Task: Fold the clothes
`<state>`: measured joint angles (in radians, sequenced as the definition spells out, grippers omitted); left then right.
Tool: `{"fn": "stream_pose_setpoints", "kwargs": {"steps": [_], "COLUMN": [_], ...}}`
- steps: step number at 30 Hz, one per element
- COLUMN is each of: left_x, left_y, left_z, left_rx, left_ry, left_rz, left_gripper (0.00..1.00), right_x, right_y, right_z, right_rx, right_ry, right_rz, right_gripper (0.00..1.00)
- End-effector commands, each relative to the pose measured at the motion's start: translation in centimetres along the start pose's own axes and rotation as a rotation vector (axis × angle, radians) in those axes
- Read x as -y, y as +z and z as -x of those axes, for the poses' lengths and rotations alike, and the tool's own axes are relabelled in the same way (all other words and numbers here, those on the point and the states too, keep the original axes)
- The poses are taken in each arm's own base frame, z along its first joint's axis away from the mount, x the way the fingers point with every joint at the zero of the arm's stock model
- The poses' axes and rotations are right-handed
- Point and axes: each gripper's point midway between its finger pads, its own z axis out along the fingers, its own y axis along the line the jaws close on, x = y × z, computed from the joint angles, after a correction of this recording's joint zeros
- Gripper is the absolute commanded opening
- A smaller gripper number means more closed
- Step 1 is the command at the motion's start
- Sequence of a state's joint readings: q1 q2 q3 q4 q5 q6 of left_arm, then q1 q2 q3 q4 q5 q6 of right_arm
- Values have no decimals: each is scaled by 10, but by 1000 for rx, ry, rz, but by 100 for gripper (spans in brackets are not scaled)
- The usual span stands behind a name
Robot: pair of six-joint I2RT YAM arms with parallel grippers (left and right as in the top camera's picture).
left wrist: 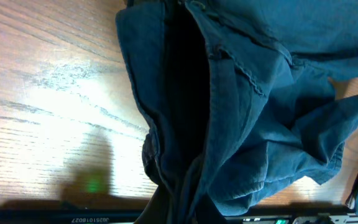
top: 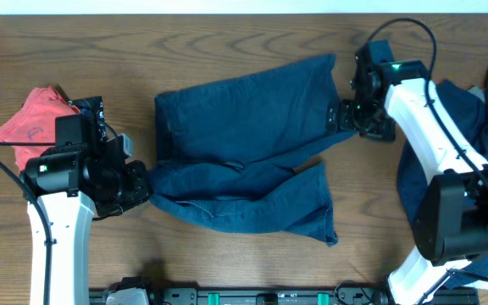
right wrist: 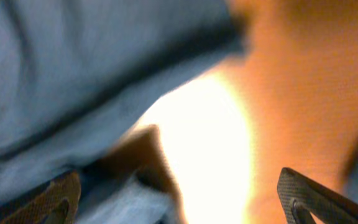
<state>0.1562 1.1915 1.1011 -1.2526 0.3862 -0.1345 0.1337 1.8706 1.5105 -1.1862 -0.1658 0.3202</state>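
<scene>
The navy shorts [top: 244,144] lie spread and rumpled on the wooden table, one leg toward the far right and the other toward the near right. My left gripper [top: 146,191] is shut on the shorts' left edge. In the left wrist view the cloth [left wrist: 241,106] bunches down into the jaws [left wrist: 179,208]. My right gripper [top: 346,116] sits at the right edge of the far leg. In the right wrist view its fingers [right wrist: 179,205] are wide open, with blurred blue cloth [right wrist: 73,81] at the left finger and bare table between them.
A second navy garment [top: 468,119] lies bunched at the right edge, partly under my right arm. A red cloth [top: 32,123] lies at the far left behind my left arm. The table's front rail [top: 252,296] runs along the near edge.
</scene>
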Motion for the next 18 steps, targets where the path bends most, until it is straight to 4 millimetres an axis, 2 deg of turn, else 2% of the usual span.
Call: {"fn": "stream_pose_setpoints", "kwargs": {"steps": [1, 5, 8, 18], "left_x": [-1, -1, -1, -1], "left_y": [1, 1, 1, 1], "left_z": [1, 1, 1, 0], "left_rx": [0, -1, -1, -4], "left_ry": [-13, -13, -13, -14], "left_rz": [2, 2, 2, 2], "left_gripper": [6, 6, 6, 6], "right_x": [-40, -39, -43, -55], "right_y": [-21, -22, -15, 44], "right_z": [-27, -47, -52, -78], "right_rx": [-113, -208, -231, -263], "right_ry": [42, 181, 249, 382], "right_rz": [262, 233, 217, 163], "right_gripper": [99, 99, 99, 99]}}
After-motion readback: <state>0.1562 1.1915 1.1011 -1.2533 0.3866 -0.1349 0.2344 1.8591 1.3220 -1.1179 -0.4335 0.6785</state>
